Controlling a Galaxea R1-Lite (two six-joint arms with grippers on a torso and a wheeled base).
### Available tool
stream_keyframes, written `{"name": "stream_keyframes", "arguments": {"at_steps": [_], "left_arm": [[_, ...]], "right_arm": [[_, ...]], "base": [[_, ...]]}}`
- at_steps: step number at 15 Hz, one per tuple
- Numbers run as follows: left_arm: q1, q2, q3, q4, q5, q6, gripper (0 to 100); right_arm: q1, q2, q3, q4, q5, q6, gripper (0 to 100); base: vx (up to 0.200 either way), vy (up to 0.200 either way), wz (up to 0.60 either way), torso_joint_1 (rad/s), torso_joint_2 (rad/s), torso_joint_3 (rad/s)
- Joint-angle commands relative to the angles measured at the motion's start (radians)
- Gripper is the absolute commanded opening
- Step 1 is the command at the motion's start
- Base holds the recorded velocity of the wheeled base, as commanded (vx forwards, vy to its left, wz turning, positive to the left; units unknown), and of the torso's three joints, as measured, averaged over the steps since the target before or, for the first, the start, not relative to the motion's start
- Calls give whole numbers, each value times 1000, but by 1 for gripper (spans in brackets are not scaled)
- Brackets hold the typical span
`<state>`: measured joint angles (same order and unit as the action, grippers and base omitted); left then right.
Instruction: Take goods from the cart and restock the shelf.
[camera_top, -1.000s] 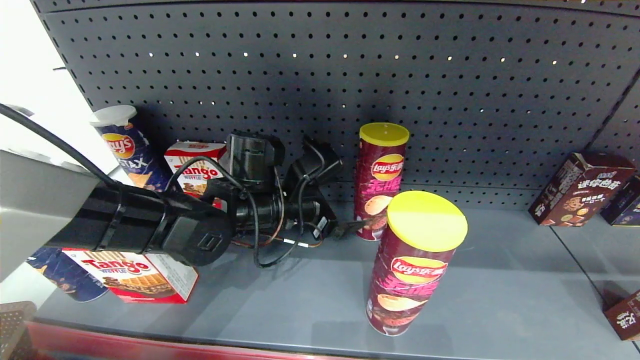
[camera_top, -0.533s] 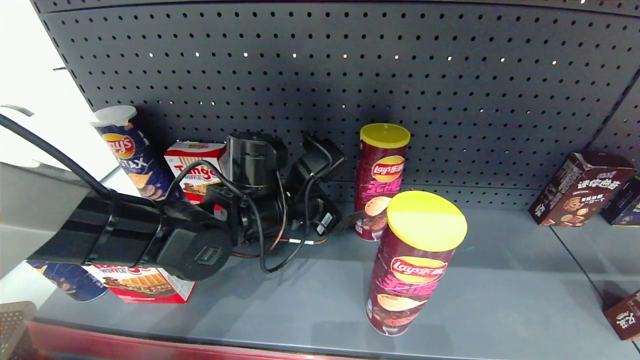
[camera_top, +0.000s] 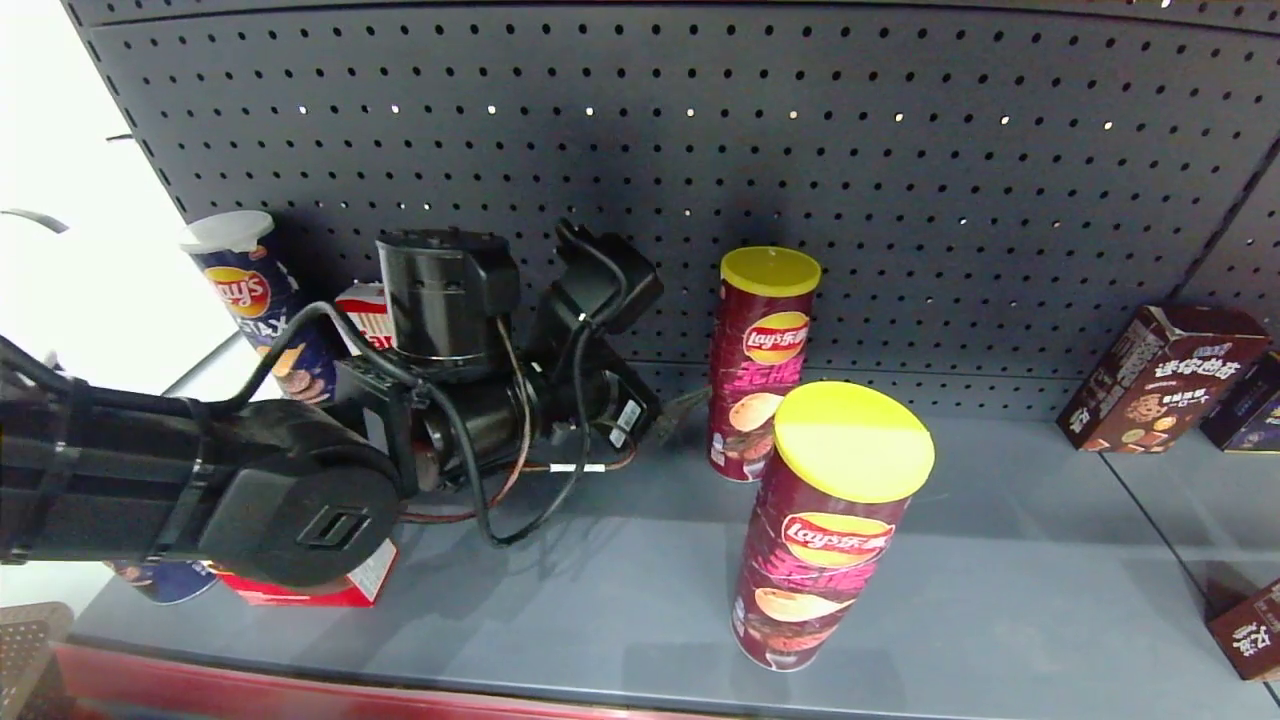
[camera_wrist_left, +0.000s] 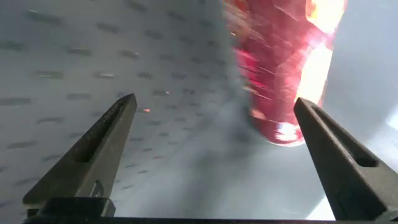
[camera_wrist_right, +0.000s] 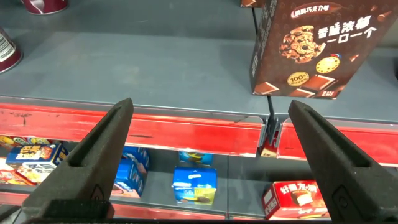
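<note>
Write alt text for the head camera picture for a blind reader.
The left gripper is over a grey shelf beside the rear red chip can; the front red chip can stands nearer, both upright with yellow lids. A blue chip can and wafer box are at left, brown boxes at right.

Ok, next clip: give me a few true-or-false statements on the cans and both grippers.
1. The front maroon can and rear maroon can stand upright on the shelf. True.
2. The left gripper is shut on a can. False: it is open and empty, near the rear maroon can.
3. The maroon cans have white lids. False: theirs are yellow; the blue can has the white lid.
4. The right gripper is open. True.
</note>
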<state>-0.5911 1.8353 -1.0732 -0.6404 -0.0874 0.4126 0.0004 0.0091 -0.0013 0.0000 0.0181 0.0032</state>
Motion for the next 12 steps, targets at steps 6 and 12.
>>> {"name": "stream_keyframes", "arguments": {"at_steps": [6, 12], "left_arm": [[-7, -258, 27, 8, 75, -6, 100], [-125, -521, 308, -81, 133, -74, 100]], "right_arm": [[1, 2, 0, 0, 0, 0, 100], [1, 2, 0, 0, 0, 0, 100]], "base": [[0, 0, 0, 0, 0, 0], [0, 0, 0, 0, 0, 0]]}}
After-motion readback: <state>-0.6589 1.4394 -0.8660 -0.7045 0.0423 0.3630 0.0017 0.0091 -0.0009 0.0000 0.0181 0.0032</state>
